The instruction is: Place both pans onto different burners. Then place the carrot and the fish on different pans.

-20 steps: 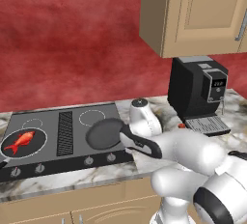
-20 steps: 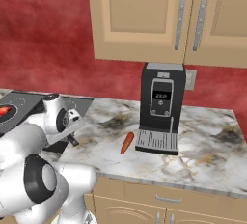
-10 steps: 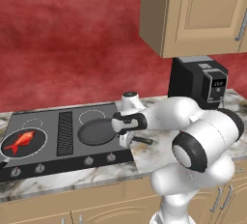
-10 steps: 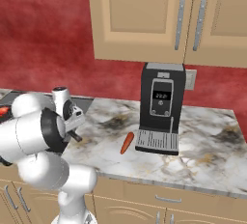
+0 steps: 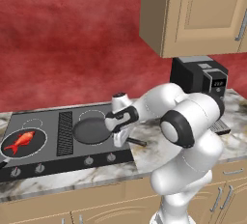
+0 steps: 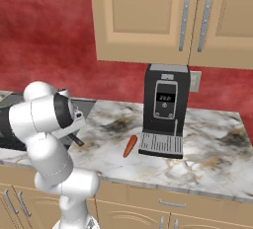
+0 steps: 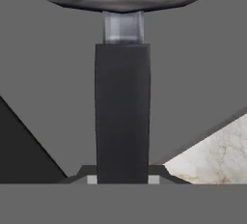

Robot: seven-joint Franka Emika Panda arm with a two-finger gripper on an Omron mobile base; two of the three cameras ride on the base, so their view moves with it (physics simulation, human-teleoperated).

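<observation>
Black handle [image 7: 122,114] is sitting clamped between the claw [image 5: 120,138] jaws, its pan [image 5: 91,130] lying just ahead of the claw over the cooktop's [image 5: 72,158] right burners. Far beyond it, the fish [image 5: 20,140] is lying in the other pan [image 5: 41,141], while the carrot [image 6: 129,145] is resting well behind the claw on the counter [image 6: 207,149]

Deep red wall [image 5: 62,39], tan wood upper cabinets [image 6: 163,16], marbled countertop [image 6: 207,149] over tan base cabinets [image 6: 148,208], black coffee machine [image 6: 165,109].

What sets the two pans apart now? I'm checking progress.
The left pan carries the fish; the right pan is empty. The gripper is shut on the right pan's handle, while the left pan stands free. Both are dark, round and over the cooktop. The carrot lies on the counter.
</observation>
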